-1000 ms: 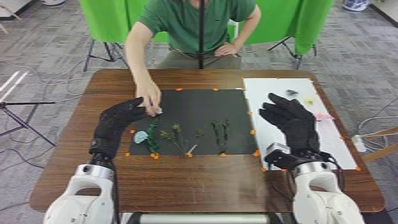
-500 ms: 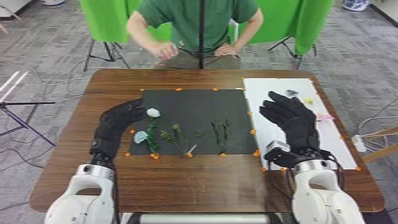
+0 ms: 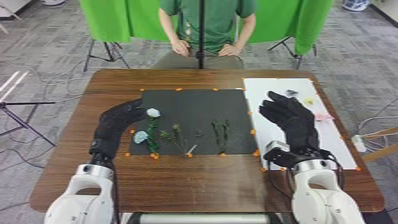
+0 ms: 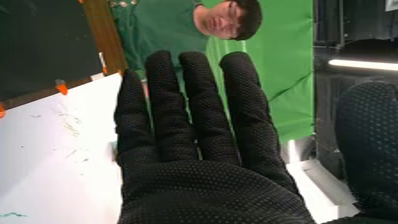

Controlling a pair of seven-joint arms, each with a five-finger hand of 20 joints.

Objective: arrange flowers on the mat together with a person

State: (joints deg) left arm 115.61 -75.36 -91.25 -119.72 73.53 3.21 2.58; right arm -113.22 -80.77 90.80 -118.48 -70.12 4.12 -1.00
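Right hand (image 3: 290, 122) above white sheet (image 3: 271, 87), fingers straight, slightly apart. Left hand (image 3: 114, 125) by dark mat (image 3: 195, 105); can't tell if open. White flower (image 3: 153, 112) lies on mat.

On the table (image 3: 195, 187), the flowers (image 3: 153, 113) lie on the mat (image 3: 197, 106), left of the sheet (image 3: 264, 89).

Beyond the brown wooden table (image 3: 178, 187), green cloth (image 3: 306, 20) is hung above a grey floor (image 3: 53, 52). A bright light strip (image 4: 364, 64) is seen in the right wrist view.
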